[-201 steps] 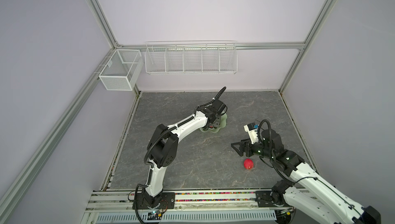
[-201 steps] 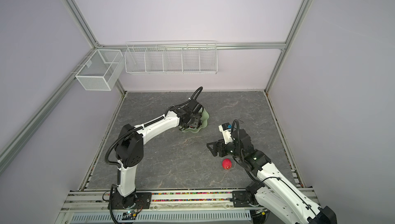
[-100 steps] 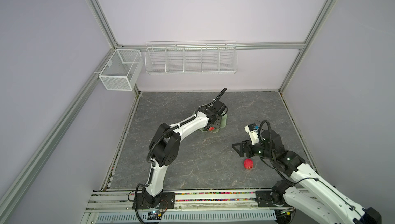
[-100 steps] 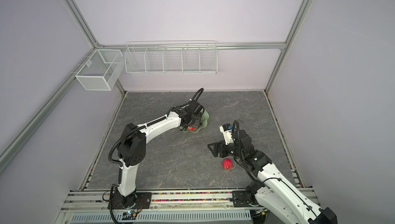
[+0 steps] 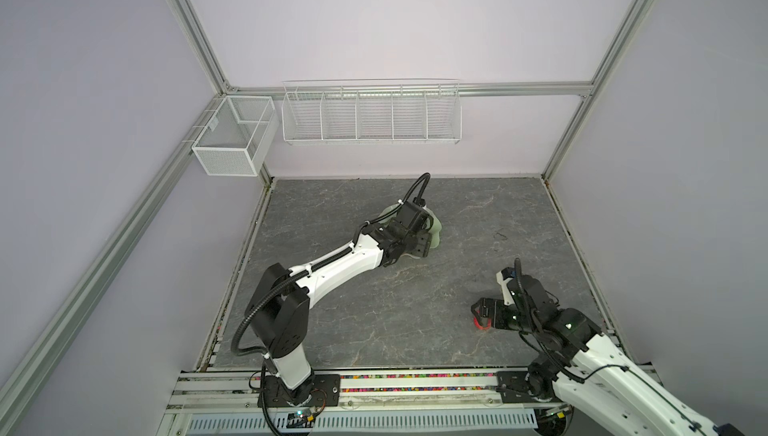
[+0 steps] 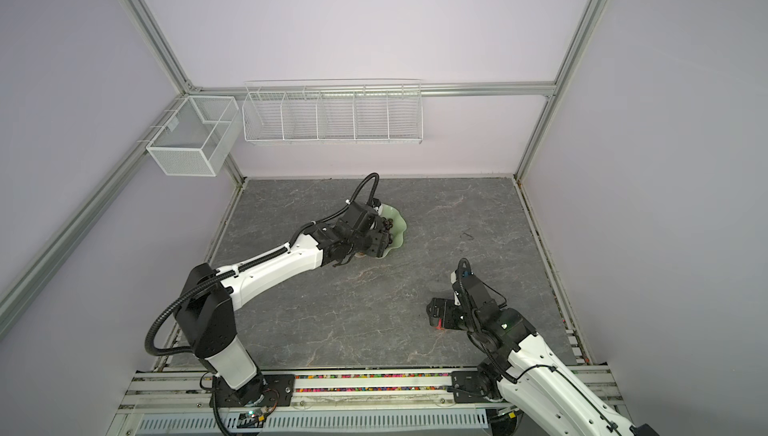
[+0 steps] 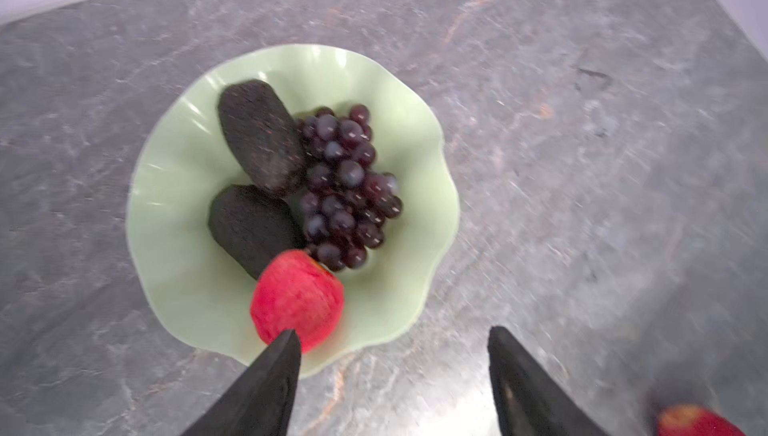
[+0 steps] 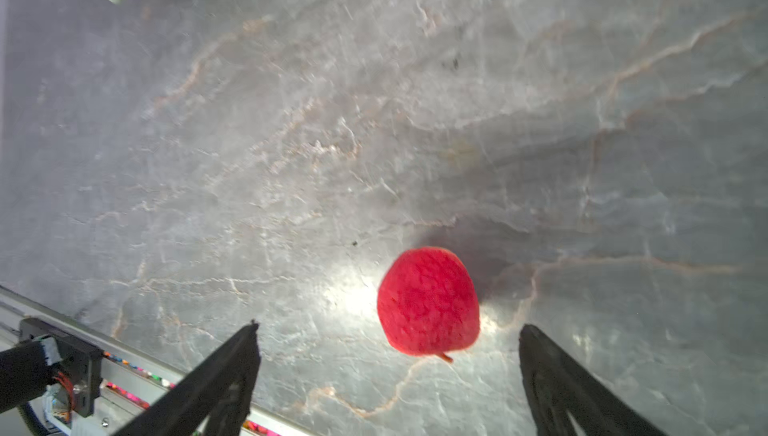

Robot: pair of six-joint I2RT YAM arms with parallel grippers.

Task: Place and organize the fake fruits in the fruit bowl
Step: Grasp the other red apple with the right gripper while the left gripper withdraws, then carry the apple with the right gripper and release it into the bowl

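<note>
The fruit bowl (image 7: 174,188) sat on the grey table (image 8: 291,122) holding four of the five fruits: two avocados (image 7: 259,134) (image 7: 251,226) lay side by side, the grapes (image 7: 345,188) were touching both, and one red apple (image 7: 297,298) rested on the inner slope near the rim against the nearer avocado. That apple was the change. Half a second earlier it showed red at the left gripper (image 7: 392,332) above the bowl, and now it lay free while the jaws stood spread around nothing. One fingertip (image 7: 286,346) overlapped the apple's edge in the left wrist view, and whether it touched could not be told. The second apple (image 8: 428,301) lay on the table well apart from the bowl, on its side with its stem showing. The right gripper (image 8: 388,325) had come down over it with jaws spread wide, the apple between them nearer one finger, not yet pinched. By my reading, one pick and one placement remained. In both top views the left wrist covered most of the bowl (image 6: 399,226), and the table apple (image 5: 483,323) showed only as a red sliver under the right gripper. The left wrist view was blurred and cut that apple off at its corner.
</note>
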